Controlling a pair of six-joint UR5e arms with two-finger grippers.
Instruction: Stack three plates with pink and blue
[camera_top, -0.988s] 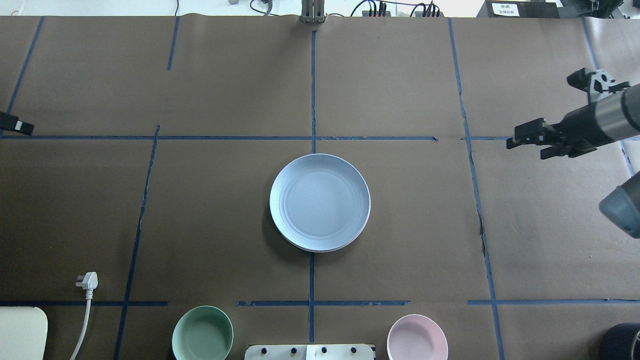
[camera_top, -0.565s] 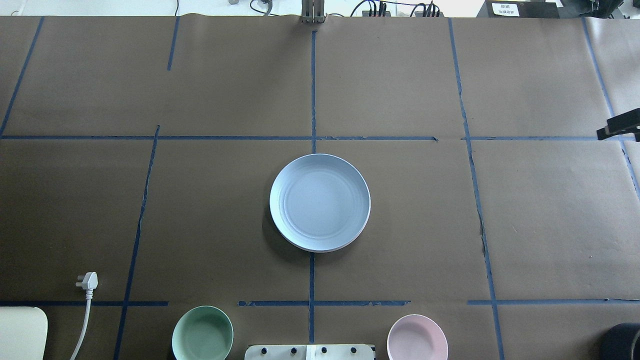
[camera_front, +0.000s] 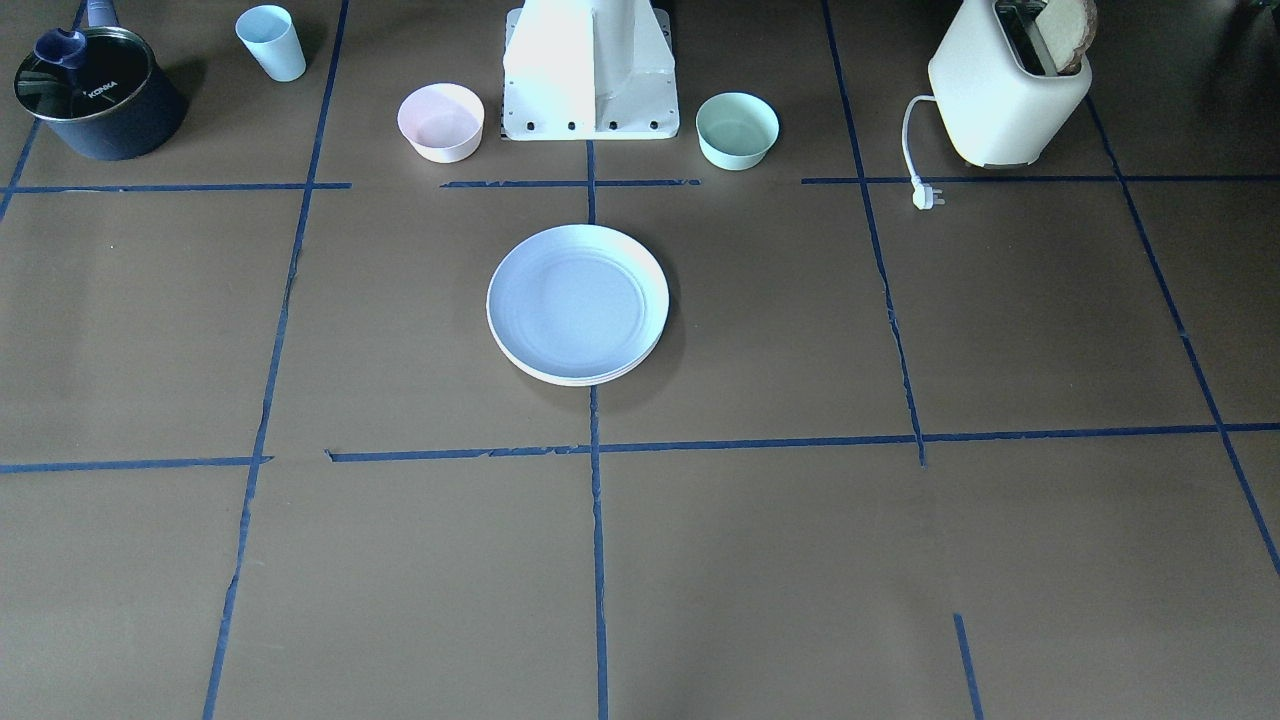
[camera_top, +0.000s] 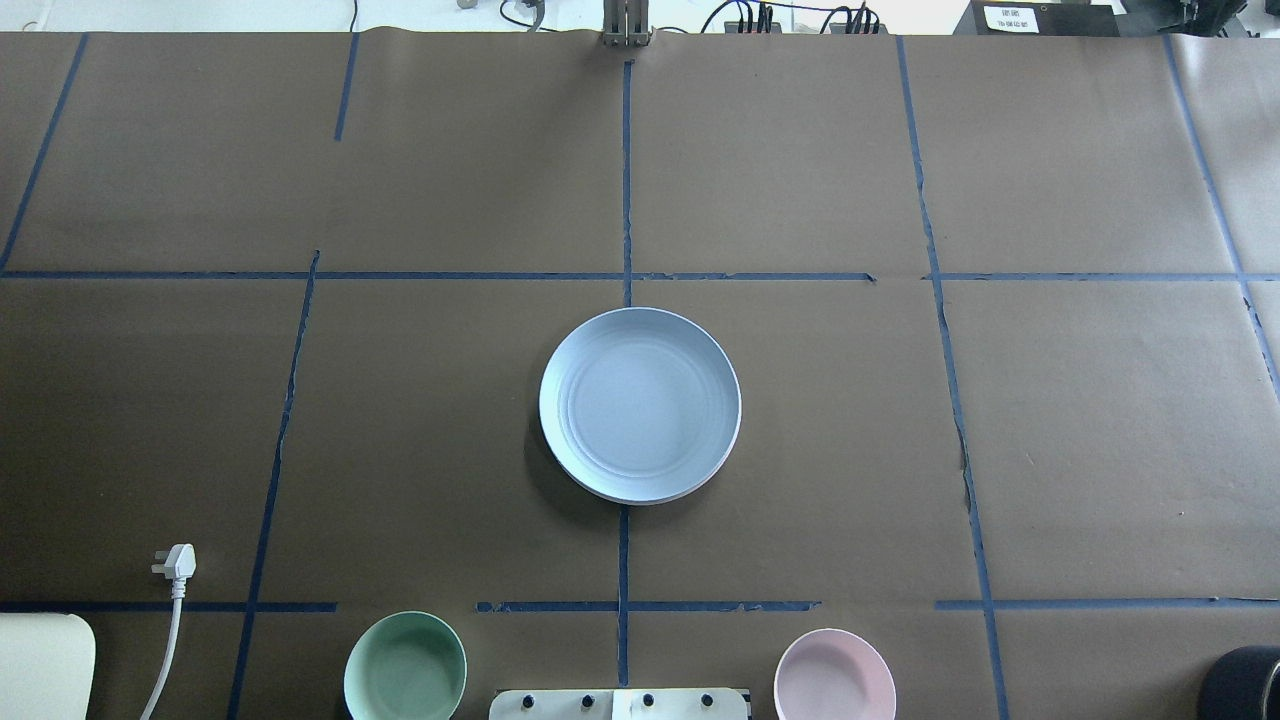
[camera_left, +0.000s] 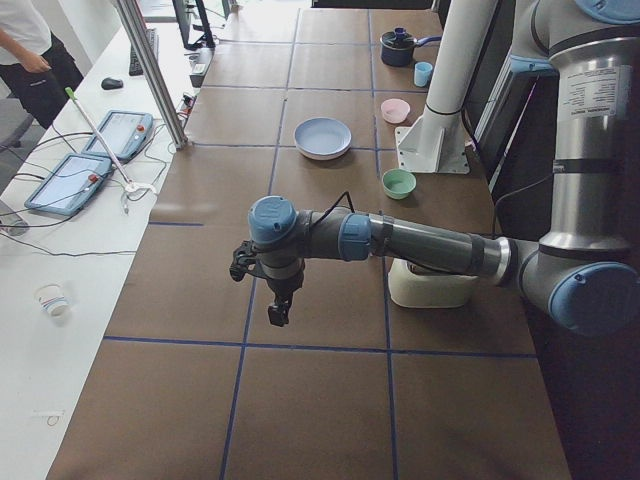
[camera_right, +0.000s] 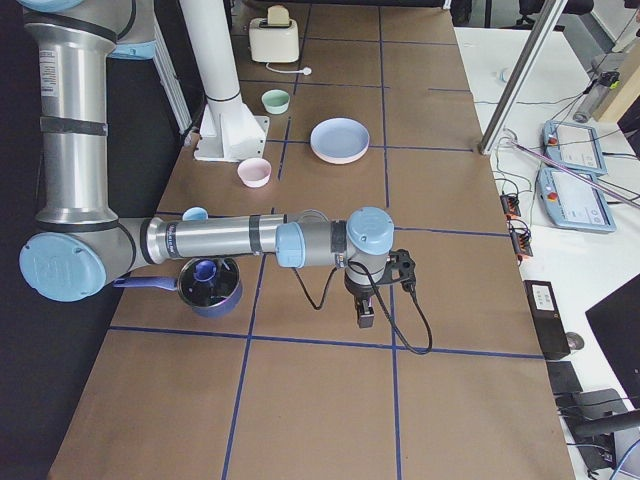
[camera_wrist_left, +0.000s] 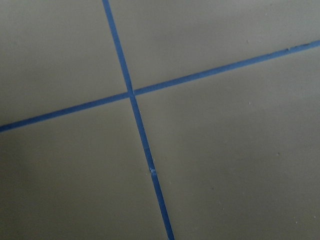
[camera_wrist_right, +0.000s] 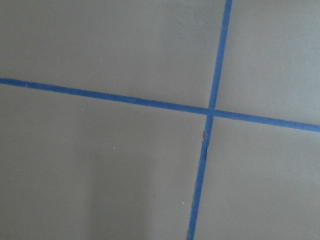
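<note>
Three plates (camera_top: 640, 405) appear to lie nested as one pile at the middle of the desk (camera_top: 900, 450), over a tape line between two crossings. The blue plate (camera_front: 578, 300) is uppermost. Thin pale rims show under its edge in the front-facing view, too faint to name their colours. The tidy, centred pile suggests the stacking is done. The left end effector (camera_left: 278, 312) and the right end effector (camera_right: 366, 318) hang fingers-down over bare paper towards opposite ends of the desk, well apart from the pile, probably parked there to keep clear of it. Each wrist camera sees only tape. Only the side views show them, so whether either is wide or narrow cannot be told. The pink bowl (camera_top: 834, 675) and green bowl (camera_top: 405, 667) sit by the robot's base, outside the stack.
</note>
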